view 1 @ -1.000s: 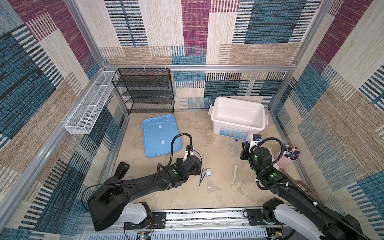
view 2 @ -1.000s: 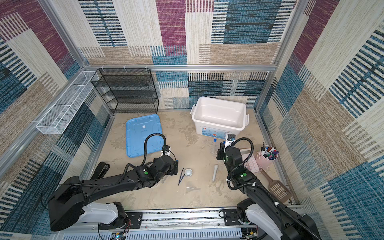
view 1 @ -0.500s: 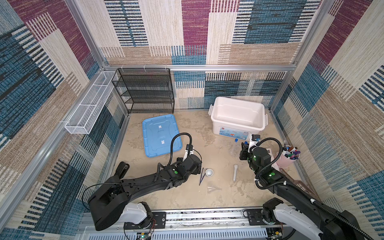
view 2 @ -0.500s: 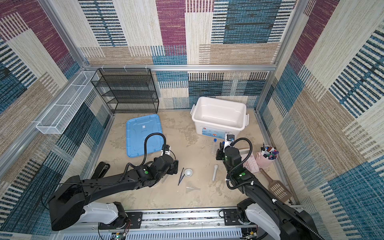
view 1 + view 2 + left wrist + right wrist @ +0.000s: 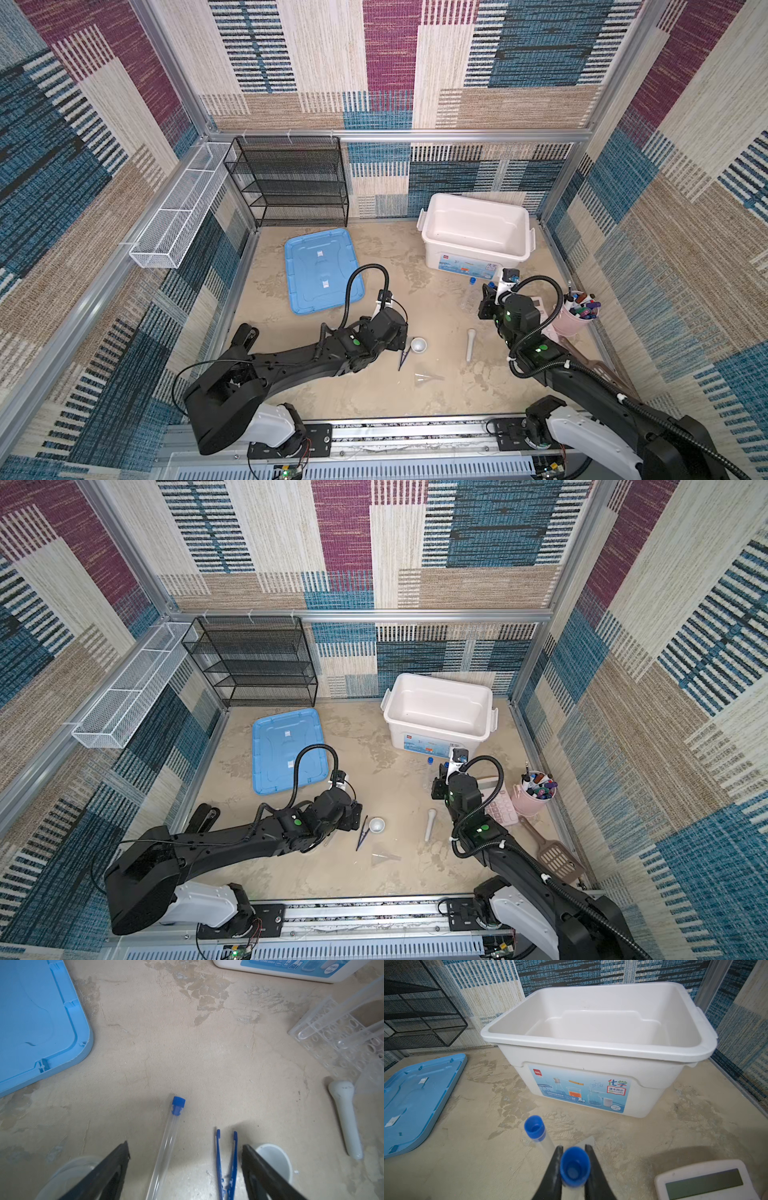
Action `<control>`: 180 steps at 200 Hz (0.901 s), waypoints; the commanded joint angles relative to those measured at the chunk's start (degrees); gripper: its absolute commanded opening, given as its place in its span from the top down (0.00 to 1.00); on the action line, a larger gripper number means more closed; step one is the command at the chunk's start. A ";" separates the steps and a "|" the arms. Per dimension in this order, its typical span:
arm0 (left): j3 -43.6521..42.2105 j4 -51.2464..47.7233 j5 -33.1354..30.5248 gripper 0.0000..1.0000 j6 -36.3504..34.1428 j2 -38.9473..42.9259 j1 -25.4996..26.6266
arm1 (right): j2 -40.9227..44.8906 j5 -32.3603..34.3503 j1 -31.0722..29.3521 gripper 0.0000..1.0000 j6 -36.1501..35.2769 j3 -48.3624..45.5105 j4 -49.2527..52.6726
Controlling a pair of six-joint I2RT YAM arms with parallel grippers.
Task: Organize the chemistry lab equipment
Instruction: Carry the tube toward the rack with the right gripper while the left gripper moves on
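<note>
My left gripper [image 5: 185,1147] hangs open just above the floor. Between its fingers lie a clear blue-capped test tube [image 5: 166,1147] and the dark blue tweezers [image 5: 226,1165]. The small white mortar [image 5: 418,344] sits just outside one finger, and the pestle [image 5: 470,344] lies farther right. A clear funnel [image 5: 428,377] lies nearer the front. My right gripper [image 5: 574,1147] is shut on the blue-capped top of a second test tube [image 5: 575,1165], and a third tube [image 5: 535,1128] leans beside it. Both tilted tubes stand in the clear rack [image 5: 340,1036].
The open white bin [image 5: 476,232] stands at the back right, with its blue lid [image 5: 322,270] flat on the floor to the left. A pink cup of markers [image 5: 575,316] and a calculator [image 5: 704,1182] sit by the right wall. A black mesh shelf [image 5: 291,178] fills the back left.
The left gripper has narrowed slightly over the tube and tweezers. The right gripper has edged a little left and down, still holding its tube.
</note>
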State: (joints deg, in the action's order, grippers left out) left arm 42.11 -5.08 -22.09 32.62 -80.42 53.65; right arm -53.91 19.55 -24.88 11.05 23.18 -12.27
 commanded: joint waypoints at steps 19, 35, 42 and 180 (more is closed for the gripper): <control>1.03 -0.67 0.62 0.14 -0.18 -0.98 0.04 | -0.58 1.63 -0.24 0.84 -2.17 -0.33 -1.52; 1.43 -0.92 0.73 0.14 -0.14 -1.53 -0.02 | -1.24 1.88 -0.36 0.84 -2.65 -0.42 -1.70; 1.63 -1.09 0.77 0.14 -0.12 -1.83 -0.03 | -1.54 1.91 -0.43 0.84 -2.70 -0.48 -1.83; 2.63 -0.89 1.43 0.15 0.38 -3.91 -0.02 | -3.88 2.18 -1.05 0.85 -2.52 -1.82 -3.55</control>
State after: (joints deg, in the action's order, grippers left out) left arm 44.47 -5.78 -20.58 32.62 -84.18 53.65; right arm -57.34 20.99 -25.80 8.97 21.45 -14.09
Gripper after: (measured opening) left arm 0.850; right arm 0.193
